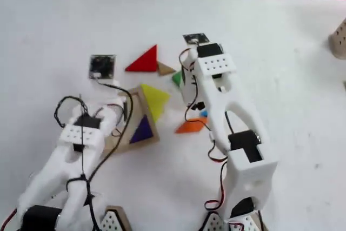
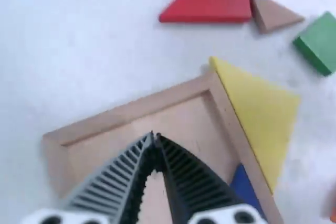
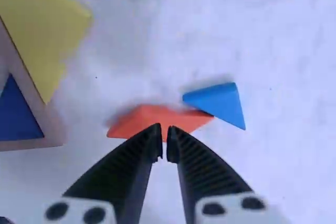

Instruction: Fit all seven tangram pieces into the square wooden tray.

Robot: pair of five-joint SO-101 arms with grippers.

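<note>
So the wooden tray (image 1: 120, 143) sits on the white table (image 1: 281, 52) in front of the left arm, and only one piece looks properly inside it: a dark blue triangle (image 1: 142, 130) lying flat in one corner. The yellow triangle (image 2: 257, 108) is still outside. It lies on the table against the outside of the tray's rim, so it probably needs to be picked up before it drops in flat. The left gripper (image 2: 155, 141) hangs over the bare floor of the tray with its fingers pressed together and nothing between them. A fair guess is that it's parked there to pin the tray down or to poke at pieces, not to pick anything up. The right gripper (image 3: 164, 141) is also pinched together and empty, with its tips right at the near edge of the orange piece (image 3: 152, 119). It can't be made out whether it's actually touching. With the fingers together like that it looks more set up for a push toward the tray than a grab. A small light blue triangle (image 3: 218, 103) butts against the far side of the orange one, so a shove might drag it along. The red triangle (image 1: 145, 60) and the little tan triangle (image 1: 165, 69) sit touching each other beyond the tray, with the green piece (image 1: 177, 78) near them by the right arm. Most of the job is left to do.
</note>
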